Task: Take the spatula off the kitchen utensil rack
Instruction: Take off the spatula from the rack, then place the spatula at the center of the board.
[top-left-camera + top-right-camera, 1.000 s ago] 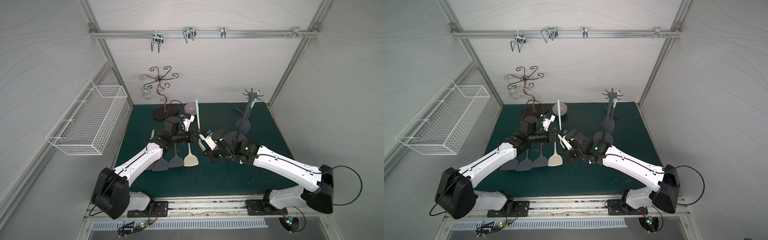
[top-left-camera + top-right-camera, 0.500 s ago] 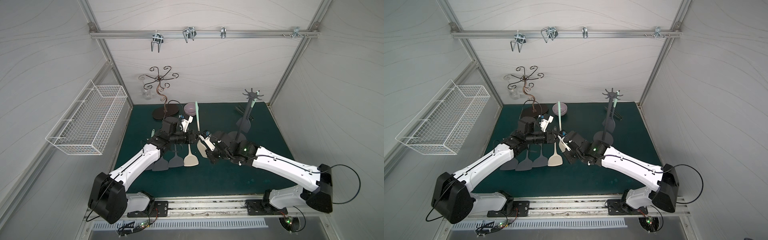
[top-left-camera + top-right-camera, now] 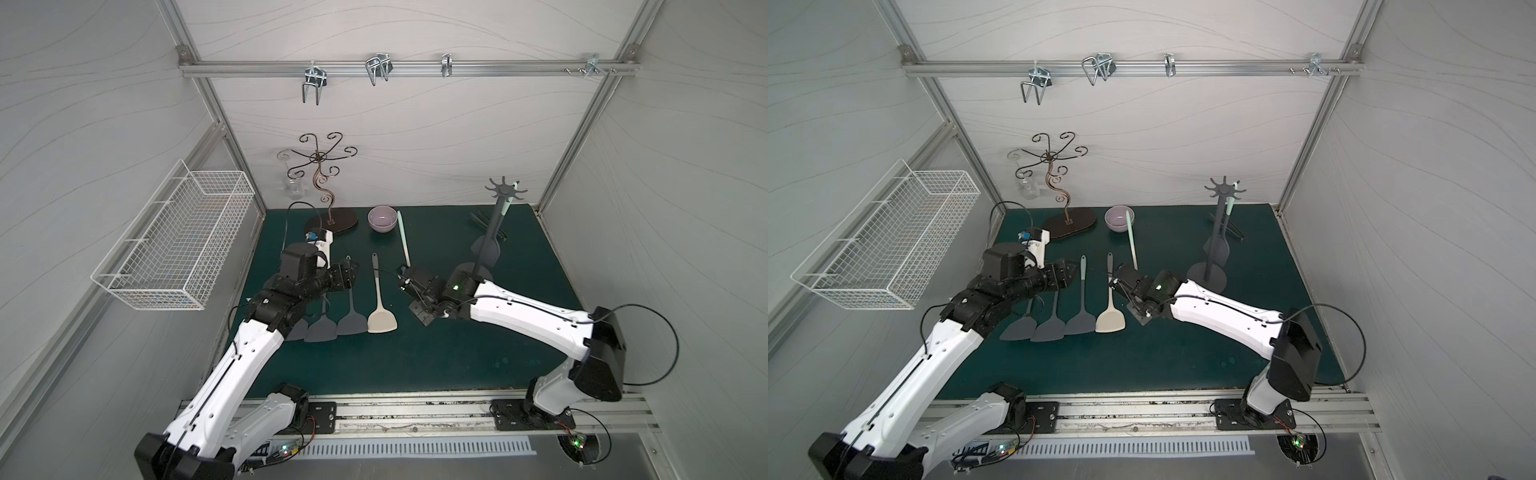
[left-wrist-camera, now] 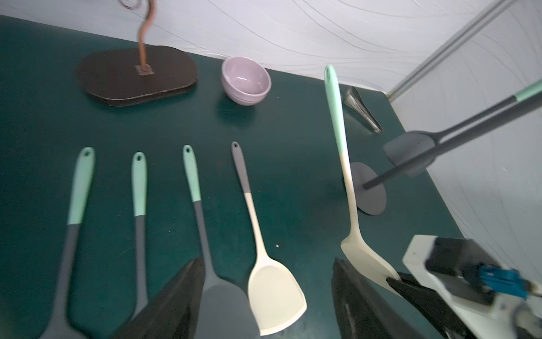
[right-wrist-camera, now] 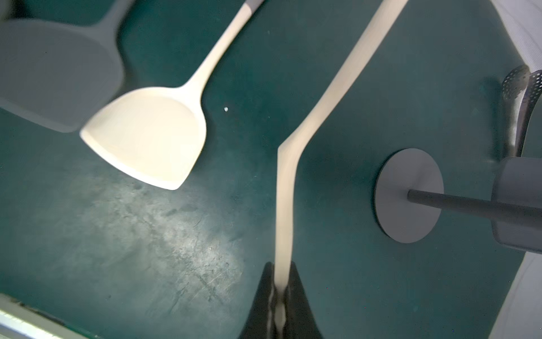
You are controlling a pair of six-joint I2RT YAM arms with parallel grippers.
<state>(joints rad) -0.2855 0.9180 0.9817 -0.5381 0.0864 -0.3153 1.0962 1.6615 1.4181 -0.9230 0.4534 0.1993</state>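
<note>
Right wrist view gives me the clearest read: the right gripper (image 5: 280, 281) is clamped on the blade of the cream spatula (image 5: 286, 190), seen edge-on, with the shaft rising away from the jaws. In both top views its mint handle slants toward the lilac bowl (image 3: 381, 219), apart from the kitchen utensil rack (image 3: 492, 224), which stands at the back on my right side of the green mat (image 3: 436, 353). One grey spatula (image 3: 485, 252) hangs from the rack's crown. My left gripper (image 4: 267, 264) has its jaws wide apart and holds nothing, hovering over the row of four spatulas (image 3: 1079, 322) lying side by side on the mat, blades toward the arm bases.
</note>
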